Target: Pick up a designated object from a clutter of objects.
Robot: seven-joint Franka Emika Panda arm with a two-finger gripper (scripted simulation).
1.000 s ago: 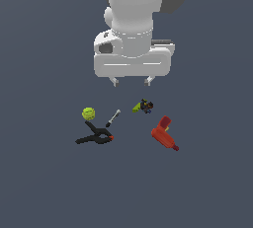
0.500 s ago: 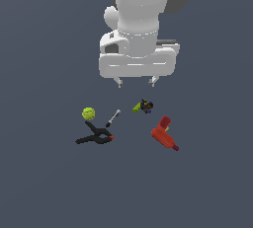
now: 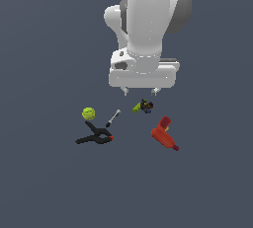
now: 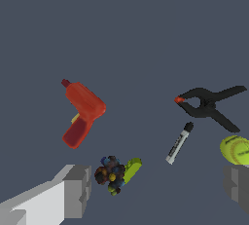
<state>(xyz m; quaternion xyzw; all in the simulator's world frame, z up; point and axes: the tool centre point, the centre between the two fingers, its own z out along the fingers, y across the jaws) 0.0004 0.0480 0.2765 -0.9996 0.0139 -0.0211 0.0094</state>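
Exterior, hand (image 3: 141,93): fingers spread, empty, above the clutter.
Exterior, dark lump (image 3: 146,106): on the tabletop (image 3: 44,182), touching the yellow-green wedge (image 3: 137,107); red drill (image 3: 163,133) near, black clamp (image 3: 95,136) and ball (image 3: 88,113) well apart.
Wrist, dark lump (image 4: 109,174): nearer one finger (image 4: 77,191) than the other.
Wrist, stick (image 4: 178,142): lies between the fingers.
Step advice: centre over the lump, turn so the pads miss the wedge, then descend.
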